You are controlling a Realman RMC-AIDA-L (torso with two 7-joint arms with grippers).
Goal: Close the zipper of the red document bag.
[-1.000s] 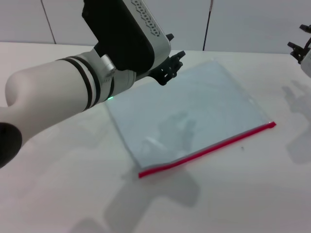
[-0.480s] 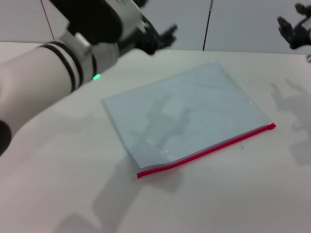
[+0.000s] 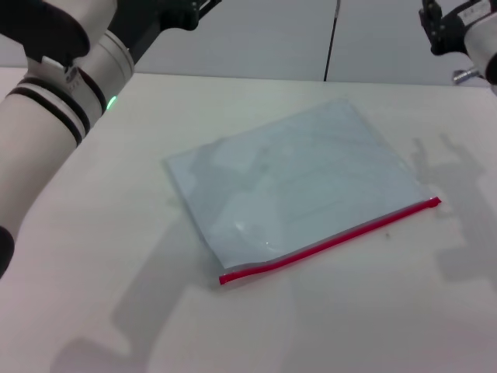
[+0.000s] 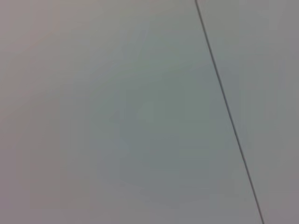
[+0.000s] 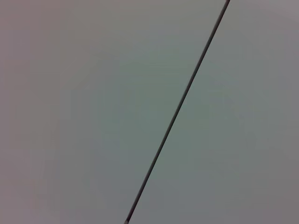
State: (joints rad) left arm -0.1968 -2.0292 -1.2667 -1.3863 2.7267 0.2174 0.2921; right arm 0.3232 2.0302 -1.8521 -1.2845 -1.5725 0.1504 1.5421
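Tabletop (image 3: 116,311), pale and matte, carries the red document bag (image 3: 295,183), a flat translucent blue-grey pouch lying slightly skewed. The zipper (image 3: 330,241), a thin bright red strip, runs along the long edge of the pouch that faces the robot, from a low end near the middle of the surface to a higher end toward the robot's right.

The left end effector (image 3: 190,9) is raised at the top of the head view, above and well apart from the pouch, which lies below it and off toward the robot's right. Only a dark part of it shows at the picture's edge, so whether it is wide or narrow cannot be told. The right end effector (image 3: 436,27) is also held high, at the upper right corner, with the pouch below it and toward the robot's left, not touching. How its fingers stand cannot be told either.

Shadows of both arms fall across the pouch and the surface beside it. Both wrist views show only a plain grey wall (image 4: 117,116) with one dark seam (image 5: 180,105) crossing it.
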